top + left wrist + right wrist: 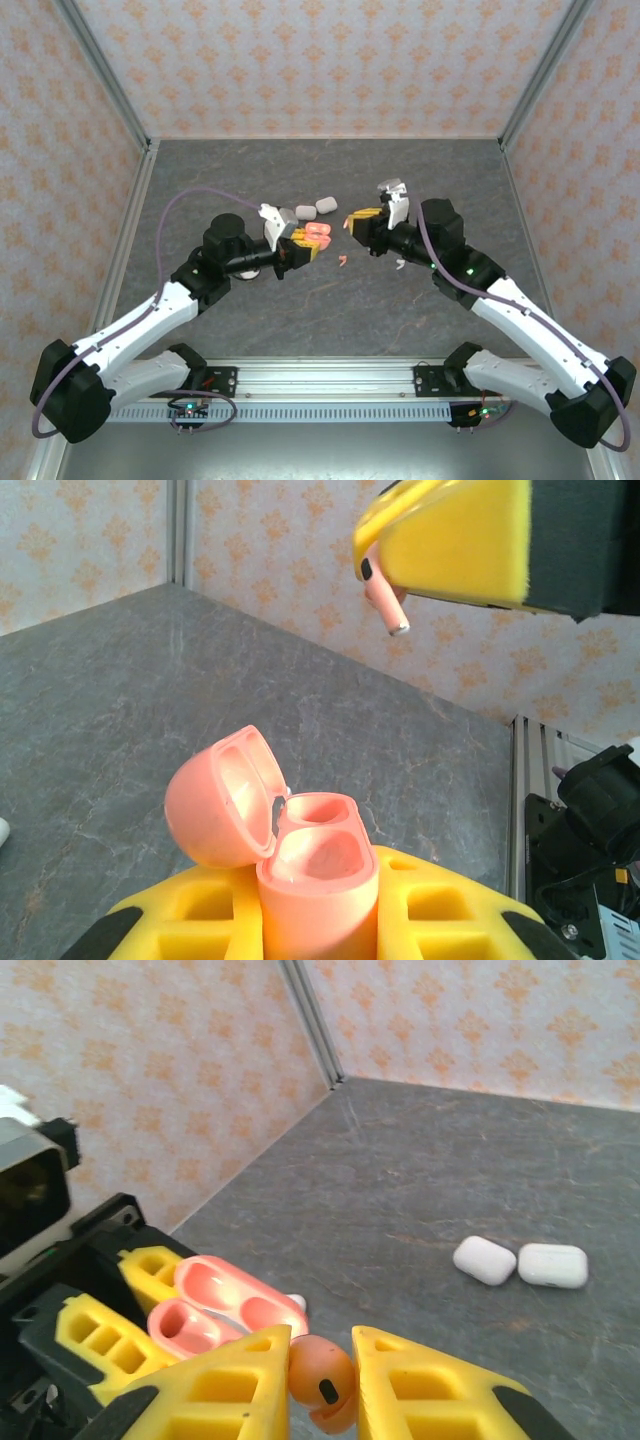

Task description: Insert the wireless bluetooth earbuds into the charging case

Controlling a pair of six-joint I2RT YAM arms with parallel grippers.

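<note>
A pink charging case (318,880) stands upright with its lid (218,798) swung open to the left, and both of its wells look empty. My left gripper (320,900) is shut on its body between the yellow pads. Seen from above, that gripper (298,248) holds the case (318,238) mid-table. My right gripper (322,1365) is shut on a red-pink earbud (322,1380). It hangs just right of and above the case (225,1310), its earbud (386,602) stem down. From above, the right gripper (362,222) faces the left one closely. Another pink earbud (343,260) lies on the table.
Two shut white cases (485,1260) (553,1265) lie side by side on the grey table behind the grippers. A small white earbud (400,264) lies under the right arm. Patterned walls enclose the table.
</note>
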